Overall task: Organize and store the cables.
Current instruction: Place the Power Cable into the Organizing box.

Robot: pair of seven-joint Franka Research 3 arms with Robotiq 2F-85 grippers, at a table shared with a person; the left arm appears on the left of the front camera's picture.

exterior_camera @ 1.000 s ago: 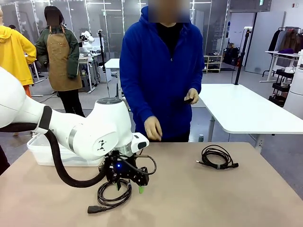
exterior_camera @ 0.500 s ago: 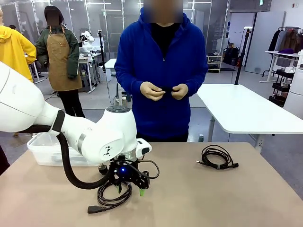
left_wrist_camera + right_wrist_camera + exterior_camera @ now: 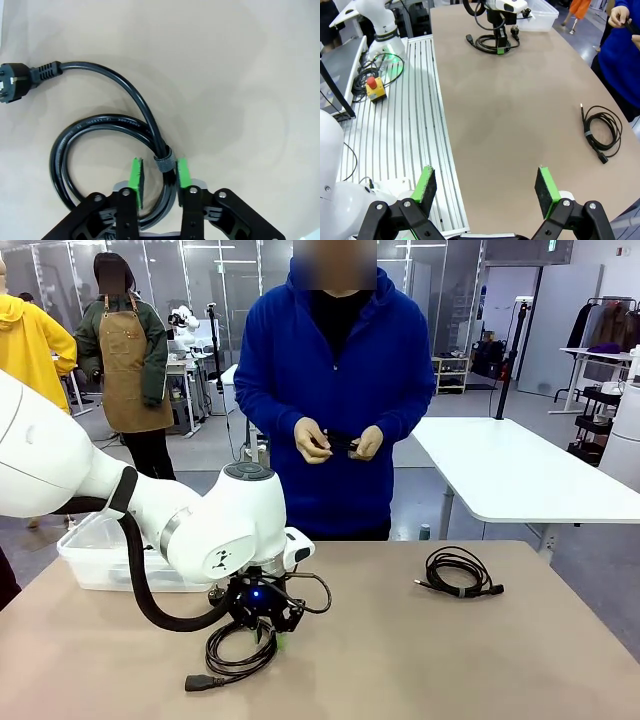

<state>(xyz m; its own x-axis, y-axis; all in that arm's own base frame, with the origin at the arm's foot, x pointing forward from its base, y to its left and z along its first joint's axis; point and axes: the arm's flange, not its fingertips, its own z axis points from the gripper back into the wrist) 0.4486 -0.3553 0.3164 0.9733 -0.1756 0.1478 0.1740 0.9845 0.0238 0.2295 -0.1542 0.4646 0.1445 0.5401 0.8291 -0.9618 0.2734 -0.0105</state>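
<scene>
Clear plastic bin [image 3: 85, 565] beside; coiled black power cable [image 3: 100, 122], plug [image 3: 17, 84] pointing leftward; my left claw [image 3: 159, 167] close astride it, grip I cannot tell

Bare table [image 3: 380, 670] beside right-hand cable [image 3: 460, 573]

The tan, matte counter [image 3: 430, 660] carries a clear rectangular plastic bin [image 3: 85, 562] at its far left edge. A thick black coiled power cable [image 3: 232, 660] lies near the front left. A thinner black coiled cable [image 3: 458, 573] lies well apart, on the right.
</scene>
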